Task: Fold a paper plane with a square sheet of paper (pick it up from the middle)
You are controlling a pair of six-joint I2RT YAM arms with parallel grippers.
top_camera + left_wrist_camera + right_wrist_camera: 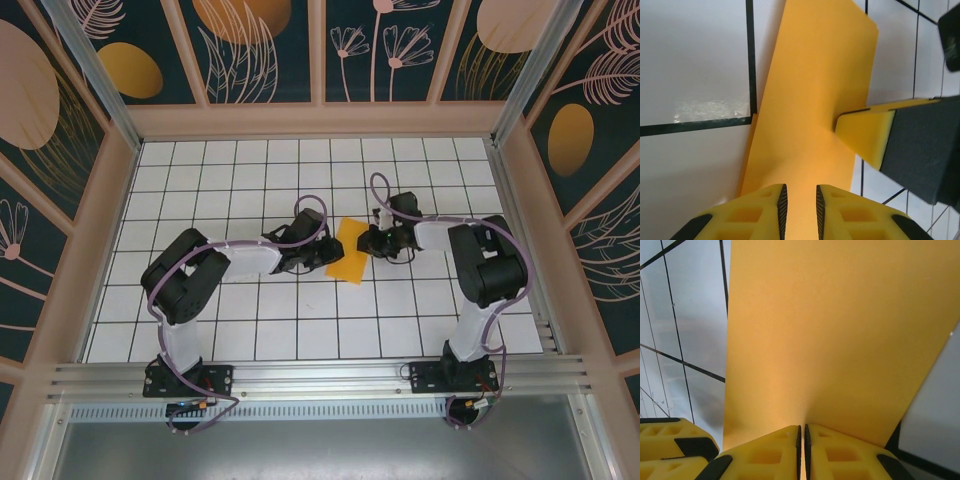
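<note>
Early stage, by the look of it. Paper sheet (350, 254) sits at centre of surface (240, 170), one side lifted. No nose point or wing creases visible, so folds judged mostly left to do.
Right claw (802, 429), at sheet's 3 o'clock, clamped on edge.
Left claw (801, 192), at 9 o'clock, fingers slightly apart, sheet in gap.
Containers: none seen.

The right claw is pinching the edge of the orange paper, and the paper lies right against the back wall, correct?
Not the wall part. The right gripper does pinch the edge of the square sheet of paper, but the sheet lies in the middle of the table, far from the back wall; the top external view shows it.
</note>
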